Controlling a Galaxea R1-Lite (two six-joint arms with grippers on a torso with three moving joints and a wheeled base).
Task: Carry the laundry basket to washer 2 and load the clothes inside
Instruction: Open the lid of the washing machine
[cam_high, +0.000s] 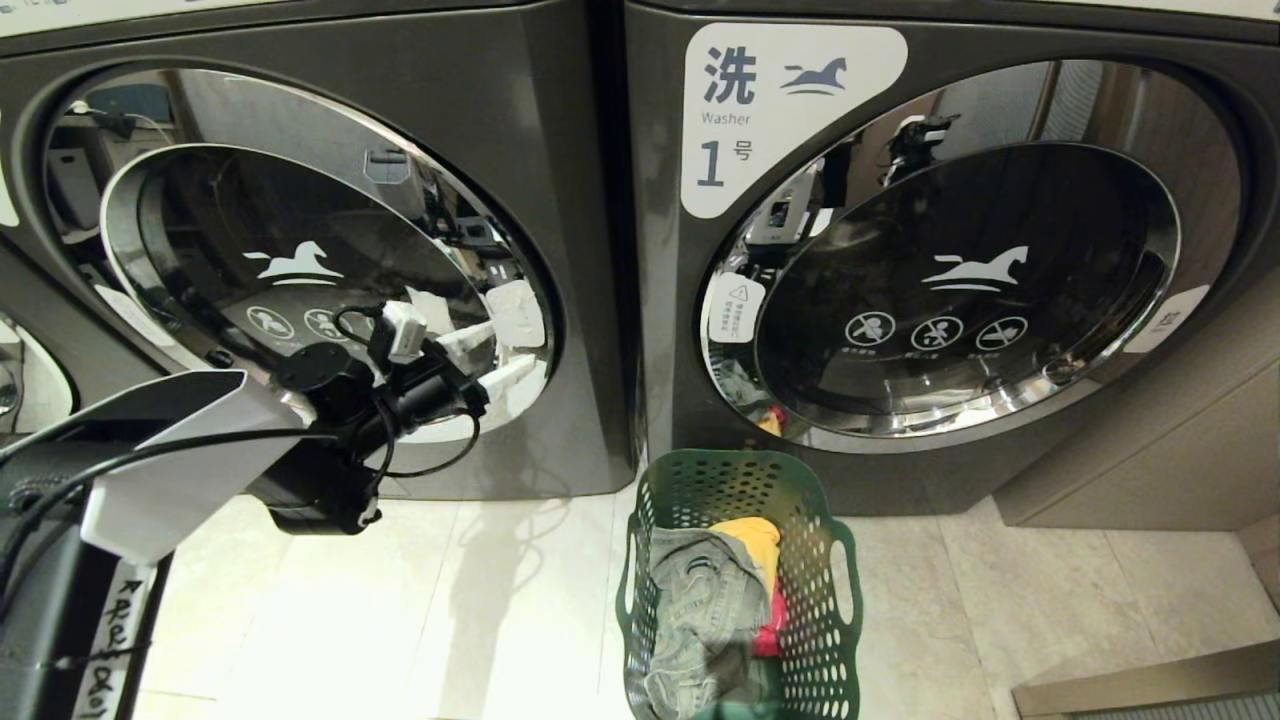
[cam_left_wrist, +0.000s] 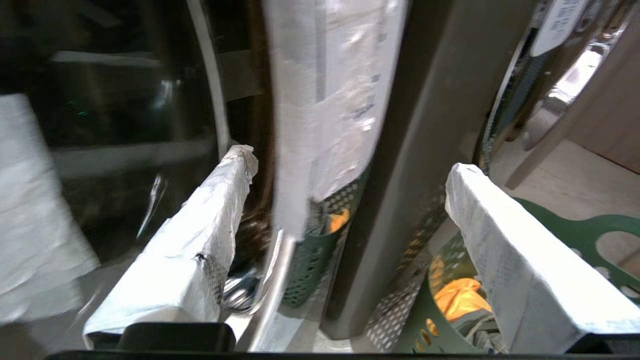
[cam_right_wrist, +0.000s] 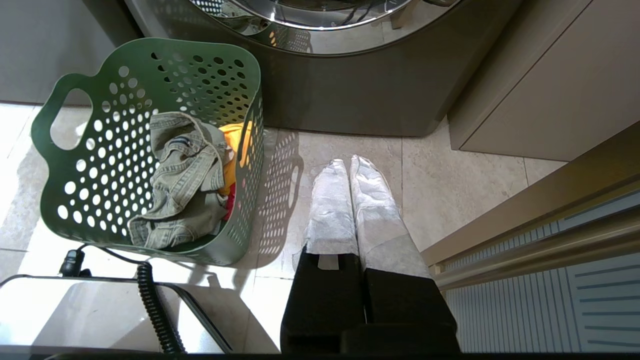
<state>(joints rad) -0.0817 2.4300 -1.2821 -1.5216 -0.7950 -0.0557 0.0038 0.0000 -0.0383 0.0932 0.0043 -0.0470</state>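
The dark green laundry basket (cam_high: 690, 480) (cam_right_wrist: 100, 165) (cam_left_wrist: 575, 235) stands on the floor tiles before the gap between two dark grey washers. In it lie grey-green trousers (cam_high: 700, 600) (cam_right_wrist: 180, 195), a yellow piece (cam_high: 755, 535) (cam_right_wrist: 232, 150) and a red piece (cam_high: 772, 620). No "2" label shows, so washer 2 cannot be picked out. My left gripper (cam_high: 500, 358) (cam_left_wrist: 352, 162) is open at the right rim of the left washer's door (cam_high: 300, 260), straddling a white taped patch (cam_left_wrist: 330, 100). My right gripper (cam_right_wrist: 350, 162) hangs shut and empty over the tiles beside the basket.
The right washer carries a "Washer 1" label (cam_high: 790, 110). A beige cabinet (cam_high: 1150, 450) stands to its right, with a raised step (cam_high: 1150, 685) at the near right. Another round door (cam_high: 25, 380) shows at the far left. Both washer doors in front are closed.
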